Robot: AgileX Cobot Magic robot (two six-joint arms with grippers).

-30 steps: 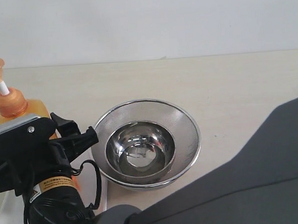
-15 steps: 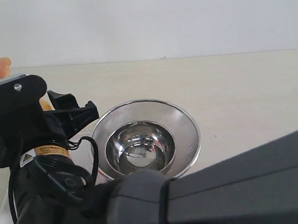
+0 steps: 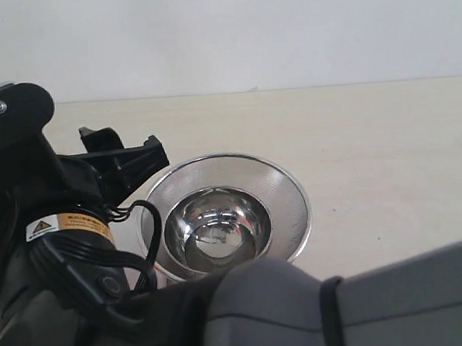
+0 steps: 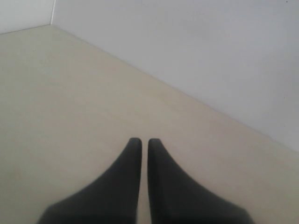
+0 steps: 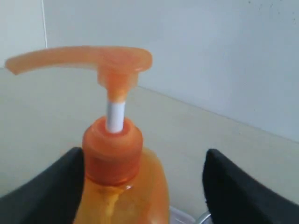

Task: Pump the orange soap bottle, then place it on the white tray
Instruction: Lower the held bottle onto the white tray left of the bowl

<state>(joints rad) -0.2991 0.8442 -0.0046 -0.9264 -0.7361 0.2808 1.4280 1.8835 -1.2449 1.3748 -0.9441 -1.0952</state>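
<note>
Right wrist view: the orange soap bottle [image 5: 119, 186] is seen upright between the spread jaws of the right gripper [image 5: 142, 163], with one finger just beside its collar and the other well apart. Nothing is gripped. The pump head [image 5: 93, 58] is raised. The jaws are best centred and closed squarely below the collar, so tipping is avoided. The left gripper [image 4: 141, 144] is all but closed and empty.

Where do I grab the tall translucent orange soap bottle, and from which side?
Grip the orange soap bottle on its wide shoulder below the collar, the right gripper coming level from both sides: it stands upright, and the white stem is thin.
</note>
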